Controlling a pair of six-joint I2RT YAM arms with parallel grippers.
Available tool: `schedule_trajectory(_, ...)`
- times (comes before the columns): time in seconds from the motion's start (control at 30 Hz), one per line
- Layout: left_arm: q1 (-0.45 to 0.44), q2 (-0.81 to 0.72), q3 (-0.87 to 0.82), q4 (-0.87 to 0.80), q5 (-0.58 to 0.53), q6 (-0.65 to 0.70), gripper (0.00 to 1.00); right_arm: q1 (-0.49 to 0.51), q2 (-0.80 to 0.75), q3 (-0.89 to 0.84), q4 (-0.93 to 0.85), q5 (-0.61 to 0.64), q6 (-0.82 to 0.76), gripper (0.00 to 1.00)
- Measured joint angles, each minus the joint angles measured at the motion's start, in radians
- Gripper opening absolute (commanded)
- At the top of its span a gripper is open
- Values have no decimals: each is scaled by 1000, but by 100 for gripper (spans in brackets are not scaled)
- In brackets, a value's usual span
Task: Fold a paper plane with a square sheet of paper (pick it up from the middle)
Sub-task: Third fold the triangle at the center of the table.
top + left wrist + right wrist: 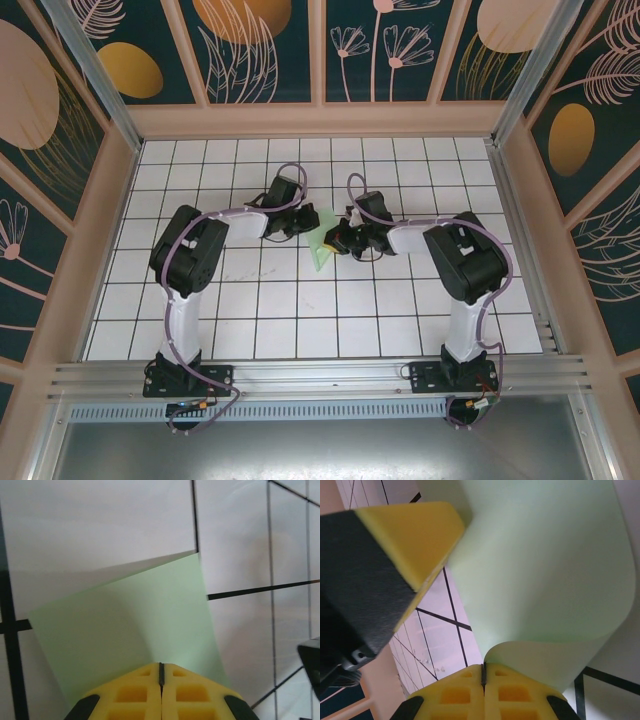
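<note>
The square sheet of paper [319, 258] is pale mint green and hangs bent between my two grippers over the middle of the table. My left gripper [303, 222] is shut, and in its wrist view the sheet [130, 620] fans out from the closed tips [161, 666] with a soft crease running to them. My right gripper [330, 240] is shut on a curled edge of the sheet [545, 570], which rolls up from its tips [483, 667]. One of the left gripper's fingers [415, 535] looms close at the upper left of the right wrist view.
The white grid-tiled table [250, 320] lies under both arms. Patterned walls [320, 60] and pale frame rails enclose it on three sides. A metal rail [320, 375] carries the arm bases at the near edge.
</note>
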Motion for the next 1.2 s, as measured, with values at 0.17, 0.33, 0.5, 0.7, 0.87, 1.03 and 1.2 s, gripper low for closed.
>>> schedule_trajectory(0.17,0,9,-2,-7,-6,0,3,5,17,0,17,0,3,4)
schedule_trajectory(0.33,0,9,-2,-7,-6,0,2,8,27,0,24,0,3,4)
schedule_trajectory(0.5,0,9,-2,-7,-6,0,2,10,31,0,28,0,3,4)
schedule_trajectory(0.7,0,10,-2,-7,-6,0,2,10,34,2,32,0,3,4)
schedule_trajectory(0.87,0,10,-2,-7,-6,0,2,11,49,11,35,0,3,4)
schedule_trajectory(1.03,0,10,-2,-6,-3,0,2,12,51,15,42,0,3,4)
schedule_trajectory(1.2,1,11,-3,-2,3,0,2,12,52,15,47,-1,3,4)
